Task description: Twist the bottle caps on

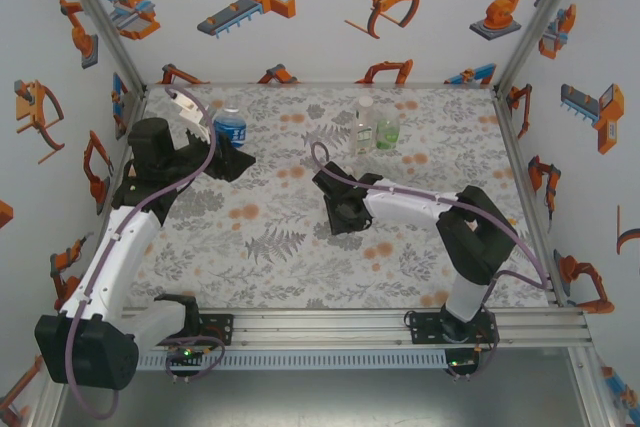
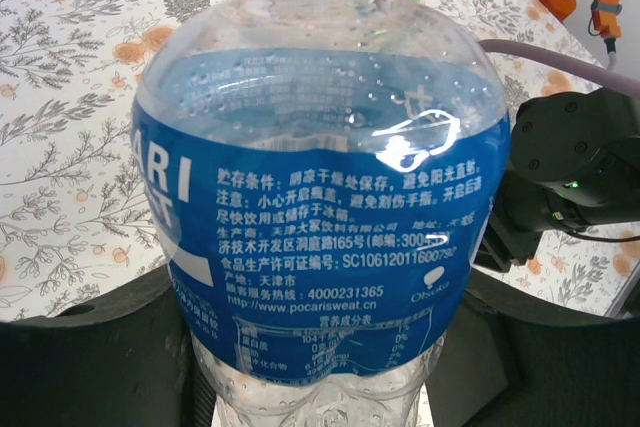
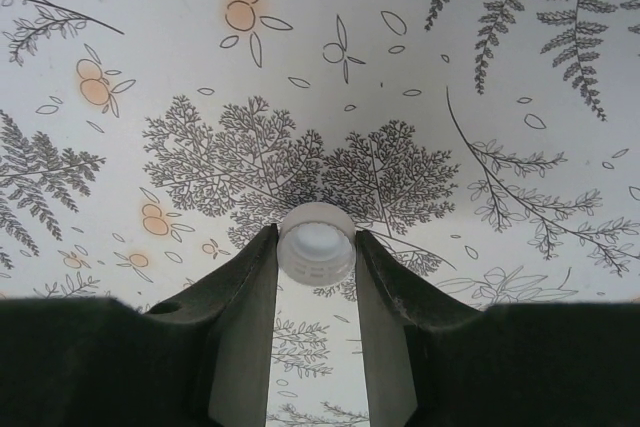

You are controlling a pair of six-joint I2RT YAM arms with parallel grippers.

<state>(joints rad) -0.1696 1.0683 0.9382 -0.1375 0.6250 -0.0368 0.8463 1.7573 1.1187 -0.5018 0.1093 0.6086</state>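
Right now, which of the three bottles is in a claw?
The blue-labelled bottle, far left, is gripped by the left claw; the slim clear bottle and the green-tinted bottle stand free, side by side.

Top view: bright, flat, diffuse light from overhead. I see no hard shadows, just faint soft ones on the counter point(image 1: 280, 237) under the right arm point(image 1: 420, 205). White walls near clipping. Frame posts splay outward toward the corners, wide-lens stretch.

Left wrist view: bottle point(image 2: 320, 197) very close, label print sharp. White glare streak across the label's right half, more glints on the clear neck. Background soft. Lower corners near-black.

Right wrist view: cap point(image 3: 316, 242) in focus, slightly blown out on top. Right tool point(image 3: 316, 255) underexposed, little detail. Grey shadow pools on the counter around the cap. Fern print bows at the edges.
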